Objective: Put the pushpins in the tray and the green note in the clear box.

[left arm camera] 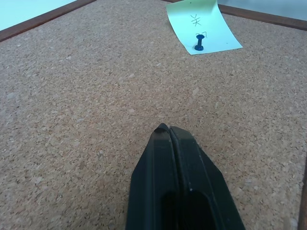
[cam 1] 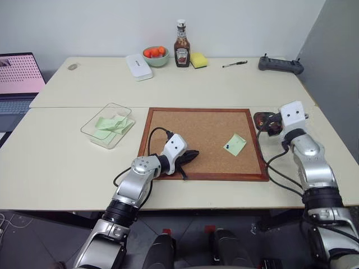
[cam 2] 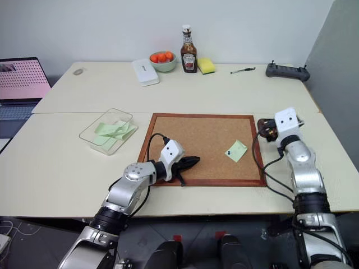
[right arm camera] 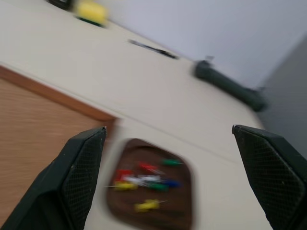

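Observation:
The green note lies on the right part of the corkboard, held by a blue pushpin. My left gripper is shut and empty, low over the cork and pointing at the note and its pin. The dark reddish-brown tray sits just right of the board with several coloured pushpins in it. My right gripper hovers above the tray, open, with nothing between its fingers. The clear box, left of the board, holds pale green notes.
Along the far edge stand a white case, a bowl of oranges, a ketchup bottle, a yellow sponge, a pen and a dark controller. A laptop is at the far left.

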